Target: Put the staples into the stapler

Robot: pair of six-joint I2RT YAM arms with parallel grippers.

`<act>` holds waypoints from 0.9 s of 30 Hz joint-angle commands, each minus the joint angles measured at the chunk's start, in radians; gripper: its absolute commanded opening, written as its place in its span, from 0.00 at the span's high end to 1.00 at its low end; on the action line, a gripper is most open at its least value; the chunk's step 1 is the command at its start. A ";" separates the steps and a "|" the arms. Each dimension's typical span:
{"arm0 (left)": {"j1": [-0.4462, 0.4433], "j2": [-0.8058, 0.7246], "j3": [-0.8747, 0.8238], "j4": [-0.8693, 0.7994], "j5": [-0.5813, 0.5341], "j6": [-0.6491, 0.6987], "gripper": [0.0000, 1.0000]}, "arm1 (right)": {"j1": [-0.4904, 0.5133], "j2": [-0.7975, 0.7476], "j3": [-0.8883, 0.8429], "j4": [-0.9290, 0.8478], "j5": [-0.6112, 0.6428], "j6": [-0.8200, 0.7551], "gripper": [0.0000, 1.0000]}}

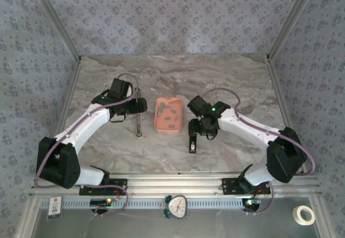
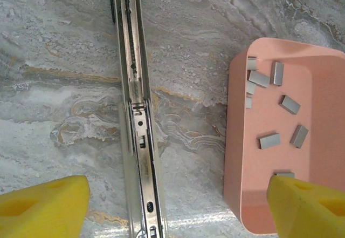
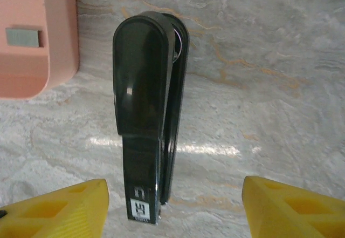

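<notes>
The stapler is in one piece. A long silver slide rail [image 1: 138, 118] [image 2: 136, 119], spring showing, lies left of the salmon-pink tray [image 1: 168, 132] [image 2: 235, 141]. The stapler's black body [image 1: 192, 139] [image 3: 144, 119] stands upright to the right of the tray. Several small grey staples [image 1: 170, 114] [image 2: 269, 140] are scattered in the tray; one staple strip [image 3: 22, 36] also shows from the right wrist. My left gripper [image 1: 138, 106] [image 2: 178, 211] hangs open above the rail and the tray's near corner. My right gripper [image 1: 198, 126] [image 3: 175, 211] is open, straddling the black body's label end without touching it.
The marble table is walled by patterned fabric and metal frame posts [image 1: 64, 92]. Beyond the near aluminium rail lie a small clock [image 1: 176, 205], a tape roll [image 1: 305, 213] and a card [image 1: 55, 205].
</notes>
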 commanded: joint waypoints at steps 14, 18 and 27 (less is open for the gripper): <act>0.012 -0.017 -0.021 0.038 0.023 -0.020 0.15 | -0.050 0.191 0.015 0.159 -0.057 0.016 0.40; 0.012 -0.012 -0.015 0.033 0.023 -0.017 0.15 | -0.051 0.184 0.018 0.140 -0.034 0.007 0.39; 0.012 -0.027 -0.010 0.036 0.024 -0.018 0.15 | -0.012 0.148 0.050 0.103 0.013 0.012 0.35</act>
